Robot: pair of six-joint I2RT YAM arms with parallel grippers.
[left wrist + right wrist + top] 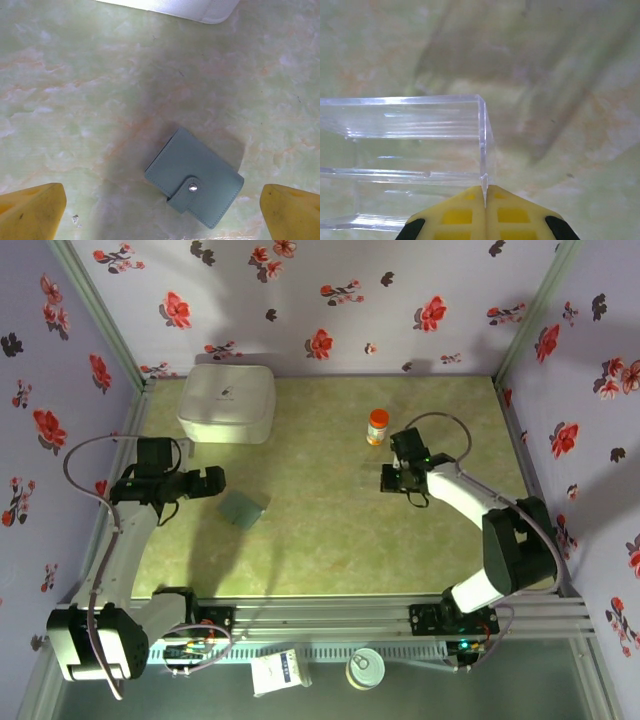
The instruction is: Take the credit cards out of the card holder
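Left wrist: card holder [195, 177] lies closed (seemingly snapped shut)

The yellow fingers [455, 212] are pinched together on the thin wall of a clear plastic piece [410, 135], with the green-marbled desk [570, 75] behind.

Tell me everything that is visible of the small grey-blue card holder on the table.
The small flat grey-blue card holder looks like soft stitched leather. It is closed, its strap fastened by a round metal snap. It lies flat and turned diagonally on the marbled green table, and nothing else touches it.
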